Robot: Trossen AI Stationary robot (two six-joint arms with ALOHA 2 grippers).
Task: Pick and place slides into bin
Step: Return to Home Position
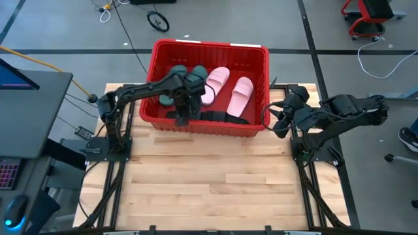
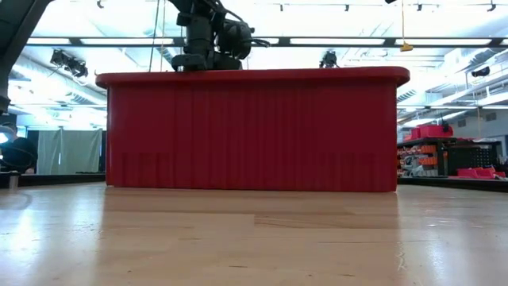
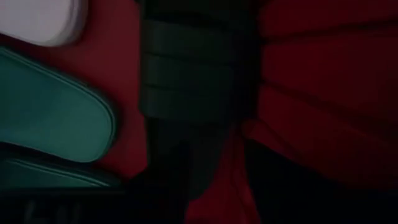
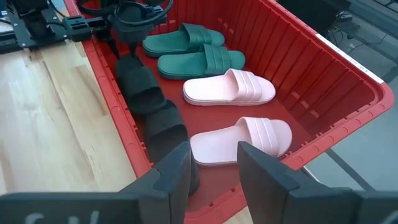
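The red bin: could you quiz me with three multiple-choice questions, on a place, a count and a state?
1. Where do the black slides lie, relative to the bin? A outside it; B hung on its rim; C inside, along the wall next to the bare table.
2. How many pink slides are in the bin? A one; B two; C four.
3. How do the right gripper's jaws stand? A apart, empty; B shut on a black slide; C shut on the rim.

Answers: 1 C, they line that wall in the right wrist view. 2 B, two lie side by side. 3 A, nothing sits between them. The left gripper reaches into the bin.
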